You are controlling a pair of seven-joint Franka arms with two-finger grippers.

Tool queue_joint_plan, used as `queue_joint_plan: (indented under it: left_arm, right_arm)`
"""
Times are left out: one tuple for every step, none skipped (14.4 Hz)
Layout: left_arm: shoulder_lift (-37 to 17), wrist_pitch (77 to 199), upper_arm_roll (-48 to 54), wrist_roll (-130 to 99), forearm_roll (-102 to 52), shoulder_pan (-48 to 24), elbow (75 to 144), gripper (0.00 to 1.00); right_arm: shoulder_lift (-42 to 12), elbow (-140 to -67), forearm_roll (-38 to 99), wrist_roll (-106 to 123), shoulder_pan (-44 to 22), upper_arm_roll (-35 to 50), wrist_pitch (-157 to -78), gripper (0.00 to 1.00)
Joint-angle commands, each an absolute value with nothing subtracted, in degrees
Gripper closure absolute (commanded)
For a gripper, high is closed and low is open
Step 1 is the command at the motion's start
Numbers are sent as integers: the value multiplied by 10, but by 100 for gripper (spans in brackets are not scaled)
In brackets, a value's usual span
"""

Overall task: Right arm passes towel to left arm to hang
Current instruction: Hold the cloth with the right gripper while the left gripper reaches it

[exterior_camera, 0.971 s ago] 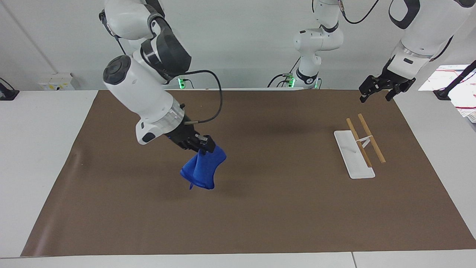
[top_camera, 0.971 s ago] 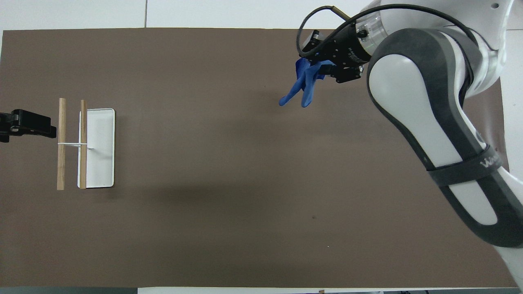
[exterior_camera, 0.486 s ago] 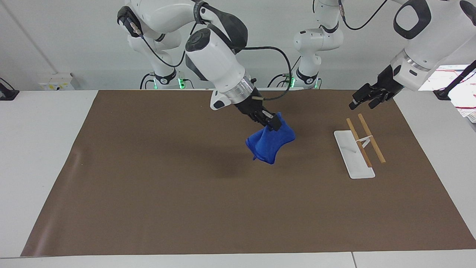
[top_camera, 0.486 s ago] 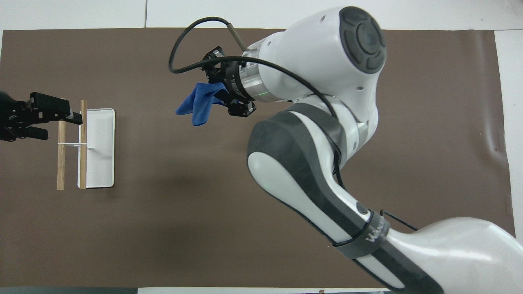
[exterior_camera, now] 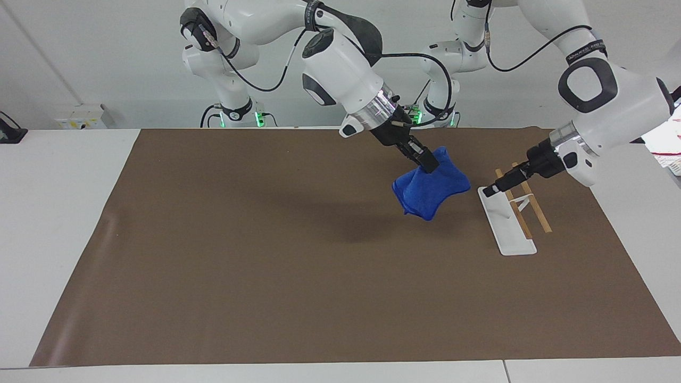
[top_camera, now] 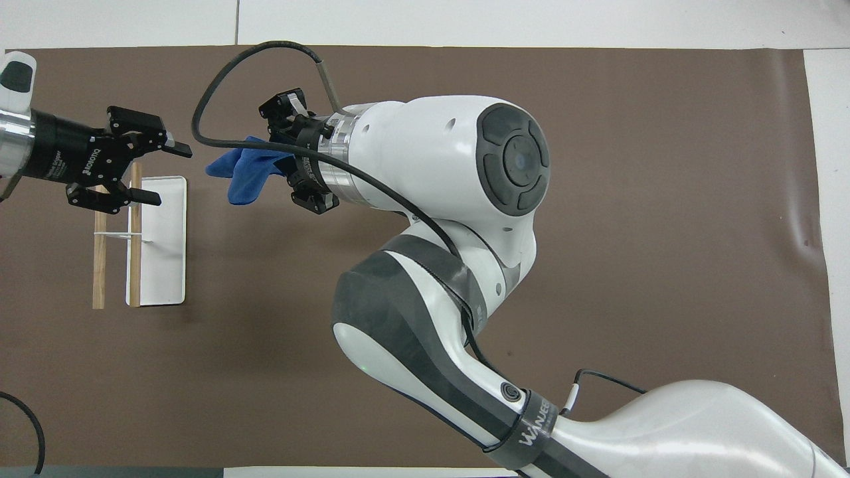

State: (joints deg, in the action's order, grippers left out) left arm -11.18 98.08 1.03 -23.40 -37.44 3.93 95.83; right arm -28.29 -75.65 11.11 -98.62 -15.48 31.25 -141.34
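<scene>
Blue towel [exterior_camera: 431,191] hangs bunched from my clamped right gripper [exterior_camera: 427,162], just beside my wide-open left gripper [top_camera: 163,166] over the rack [exterior_camera: 505,221].

A plain royal-blue soft microfibre towel [exterior_camera: 431,189] is seen between black jaws, over an unpatterned brown paper mat [exterior_camera: 266,255].

I see open air between the towel [exterior_camera: 431,191] hanging from my right gripper [exterior_camera: 429,165] and my left gripper [exterior_camera: 492,189]. Under the left gripper, the rack [exterior_camera: 511,213] stands in the way. The mat [exterior_camera: 266,266] toward the right arm's end is bare.
</scene>
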Motion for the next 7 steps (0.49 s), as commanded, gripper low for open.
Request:
queue_joint_plan:
  left_arm:
    - [-156, 977, 13, -256, -458, 61, 938, 0]
    - [-163, 976, 13, -258, -481, 62, 940, 0]
    - [-166, 976, 13, -269, -500, 62, 947, 0]
    - [-167, 981, 13, -285, -518, 62, 954, 0]
    - [-170, 984, 13, -295, -528, 59, 953, 0]
    - [-173, 984, 13, -307, -540, 60, 954, 0]
    - [-171, 984, 13, -315, -543, 58, 962, 0]
  right_arm:
    - [-265, -787, 123, -994, -149, 312, -1433, 100]
    - [-265, -787, 123, -994, -149, 312, -1432, 100]
    - [-265, -787, 123, -994, -149, 312, -1432, 100]
    - [-265, -787, 123, -994, -149, 312, -1432, 100]
    - [-265, -786, 123, -994, -149, 312, -1432, 100]
    - [-265, -787, 123, -994, -149, 312, -1433, 100]
    - [-265, -786, 123, -994, -149, 312, -1433, 100]
